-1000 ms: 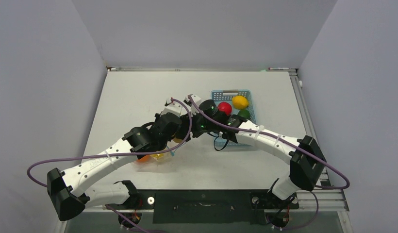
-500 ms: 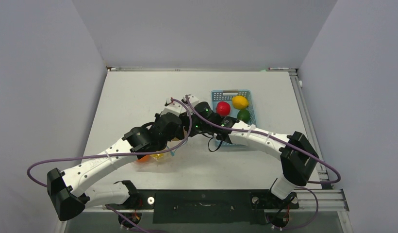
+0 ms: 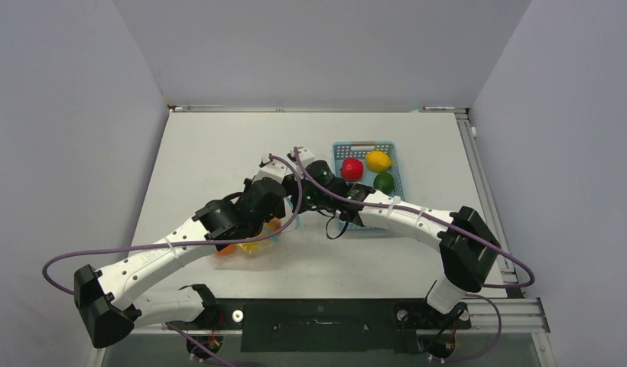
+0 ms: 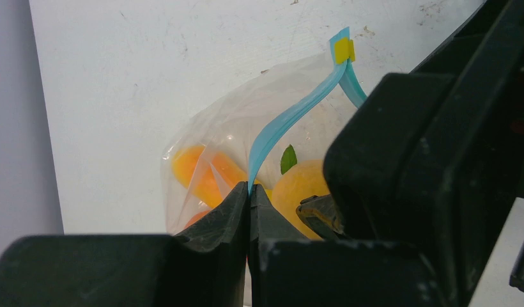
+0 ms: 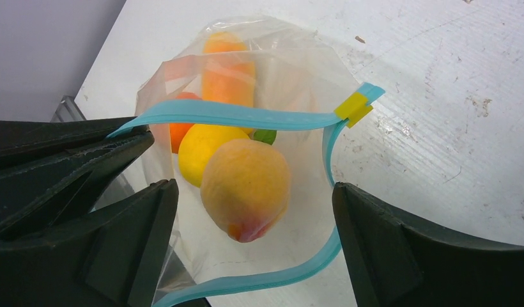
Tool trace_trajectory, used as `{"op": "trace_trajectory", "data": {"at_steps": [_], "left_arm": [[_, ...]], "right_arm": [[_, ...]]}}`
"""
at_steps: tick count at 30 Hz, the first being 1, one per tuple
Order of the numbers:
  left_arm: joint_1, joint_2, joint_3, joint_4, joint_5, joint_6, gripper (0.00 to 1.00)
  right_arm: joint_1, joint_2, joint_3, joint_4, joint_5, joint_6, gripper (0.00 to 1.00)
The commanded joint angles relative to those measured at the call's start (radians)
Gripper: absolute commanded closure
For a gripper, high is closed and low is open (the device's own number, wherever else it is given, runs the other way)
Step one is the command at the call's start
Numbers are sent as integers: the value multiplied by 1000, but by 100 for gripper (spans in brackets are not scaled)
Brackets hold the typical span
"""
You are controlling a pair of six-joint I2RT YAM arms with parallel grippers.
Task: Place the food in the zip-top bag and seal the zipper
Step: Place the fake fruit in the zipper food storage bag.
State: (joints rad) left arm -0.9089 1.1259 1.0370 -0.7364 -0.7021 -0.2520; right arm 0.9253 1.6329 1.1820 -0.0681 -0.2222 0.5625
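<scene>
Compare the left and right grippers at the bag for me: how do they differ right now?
The left gripper is shut on the zipper, pinching one lip of the zip-top bag; the right gripper is open and holds nothing. The left gripper sits at the mouth's edge; the right gripper's fingers straddle the open mouth, above the food inside. Both are at the bag's mouth.

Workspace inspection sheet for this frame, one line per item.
Surface: white table, scuffed.
Job's things: zip-top bag mouth open, zipper unsealed; orange and yellow food inside; red, yellow and green pieces in the basket.
Clutter: nothing seen.
Hands: left hand shut on the zipper; right hand open over the bag mouth.
Cables: purple cables loop along both arms.
Surroundings: grey walls.
</scene>
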Motion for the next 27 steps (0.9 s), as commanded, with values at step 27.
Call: {"op": "trace_trajectory", "data": {"at_steps": [27], "left_arm": [[-1,-8,7,30,-3,-3,100]], "right_arm": [[6,-145,-207,7,177,109,26]]}}
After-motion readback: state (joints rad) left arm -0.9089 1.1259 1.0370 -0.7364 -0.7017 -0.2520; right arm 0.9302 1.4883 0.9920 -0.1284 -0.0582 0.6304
